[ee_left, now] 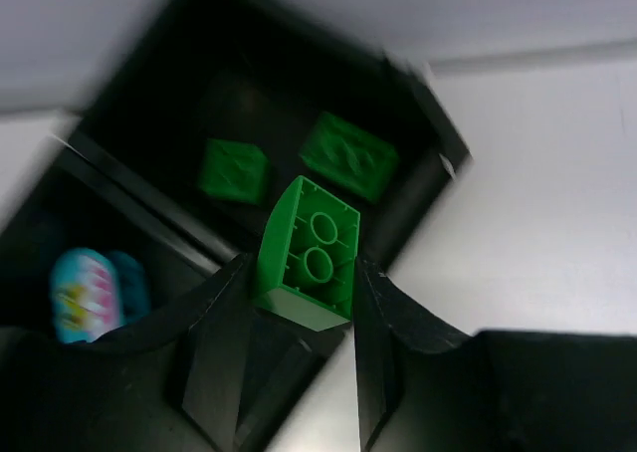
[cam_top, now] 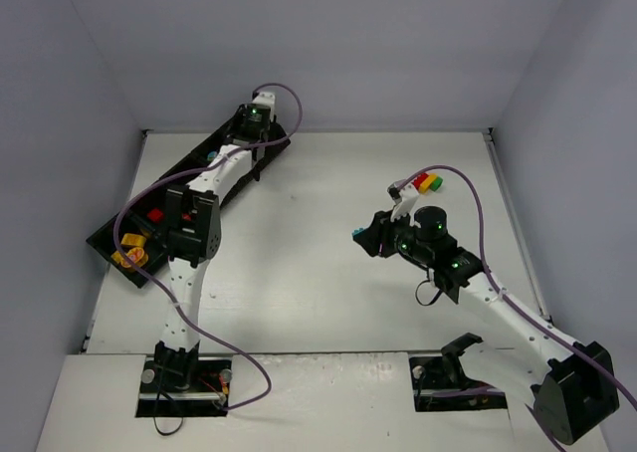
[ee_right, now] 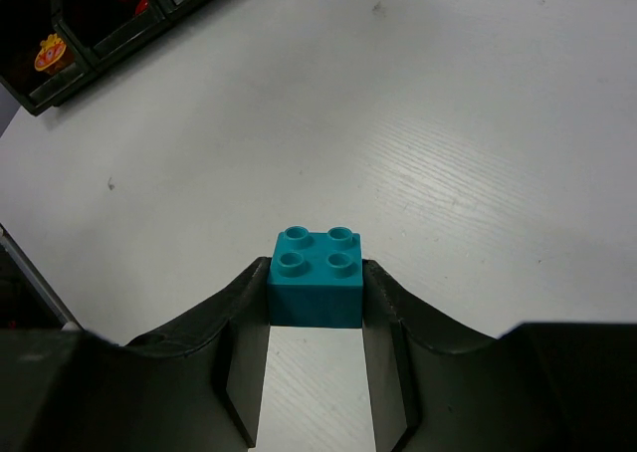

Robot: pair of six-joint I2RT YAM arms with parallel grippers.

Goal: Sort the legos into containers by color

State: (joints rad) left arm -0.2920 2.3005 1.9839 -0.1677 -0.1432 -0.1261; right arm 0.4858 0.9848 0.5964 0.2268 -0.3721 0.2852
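Left wrist: the left end effector (ee_left: 302,275) clamps a tilted green brick (ee_left: 309,241) over the tray (ee_left: 423,113); dropped crooked, it could bounce out. The right end effector (ee_right: 317,273) grips a teal brick (ee_right: 318,298).

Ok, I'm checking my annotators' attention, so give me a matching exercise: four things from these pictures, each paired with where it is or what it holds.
1 left fingers
2 right fingers
3 red-yellow-green stack
4 lone red brick

A on the table
B holding a teal brick
C in the tray
D holding a green brick

Pairs: 1-D, 2-B, 3-A, 4-C
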